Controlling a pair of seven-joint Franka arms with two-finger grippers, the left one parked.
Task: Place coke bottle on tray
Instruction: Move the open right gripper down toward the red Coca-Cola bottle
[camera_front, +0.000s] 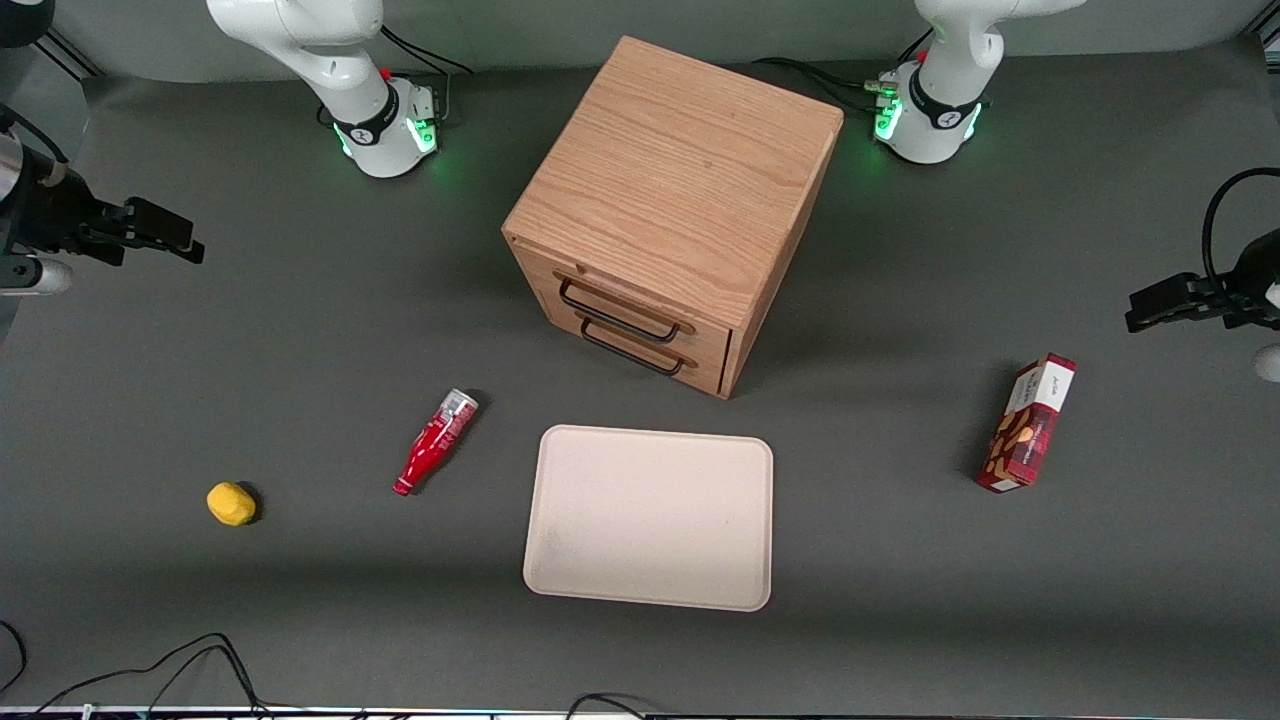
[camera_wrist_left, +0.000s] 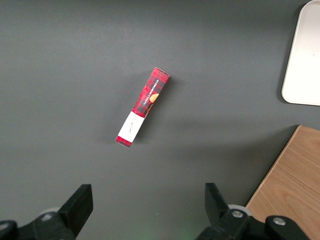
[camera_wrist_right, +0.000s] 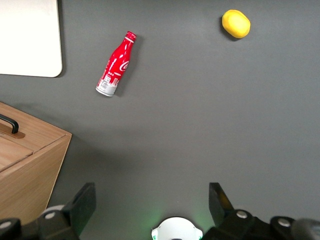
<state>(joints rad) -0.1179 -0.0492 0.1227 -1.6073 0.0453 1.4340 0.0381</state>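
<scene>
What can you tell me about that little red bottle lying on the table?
The coke bottle is slim and glossy red, with a red cap, a narrow neck, white lettering and a silvery base end. It lies on its side on the dark table, cap end nearer the front camera, beside the tray without touching it, a yellow fruit farther off. The gripper hangs open, away from it.

The slim red coke bottle (camera_front: 436, 441) carries white lettering, a red cap and a silvery-grey base. The flat rectangular tray (camera_front: 650, 517) is pale beige. The black gripper (camera_wrist_right: 150, 205), fingers (camera_wrist_right: 82, 205) apart, hangs over the dark grey bench (camera_front: 300, 340). At the bottle's eight o'clock sits a small yellow lump (camera_front: 231, 503).
</scene>
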